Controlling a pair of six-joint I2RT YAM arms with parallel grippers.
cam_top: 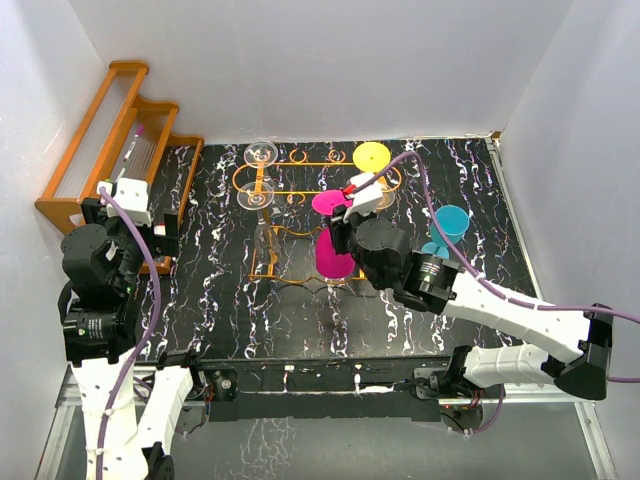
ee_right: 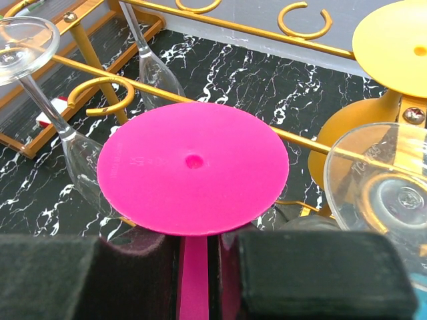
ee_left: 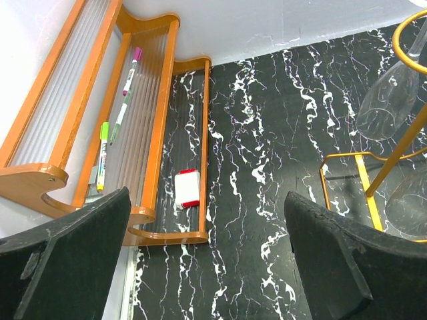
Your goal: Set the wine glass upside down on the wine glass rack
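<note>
**Inverted glass at the rack rail.** The magenta wine glass (ee_right: 193, 167) is upside down, foot disc on top and bowl below, with its long axis close to vertical. The right gripper (ee_right: 198, 267) pinches its stem just under the foot. In the right wrist view the glass sits at lower centre, directly ahead of the fingers.

The wine glass rack (ee_right: 300, 138) lies beyond it. One gold rail passes behind the disc, and an open ring slot shows just left of it. The disc hides whether the stem has entered a slot.

The right arm is the nearer and the only one engaged. The left gripper (ee_left: 207, 260) is spread wide and holds nothing, at the left of the top view beside the wooden stepped rack (ee_left: 160, 100).

**Count.**
- One wire rack and one wooden rack.
- One magenta glass.
- One yellow glass (cam_top: 372, 156), hung at upper right of the rack.
- One cyan glass (cam_top: 450, 225), on the table (cam_top: 230, 300) to the right.
- Three clear glasses (ee_right: 20, 40) in the right wrist view: two at left and one at right.
</note>
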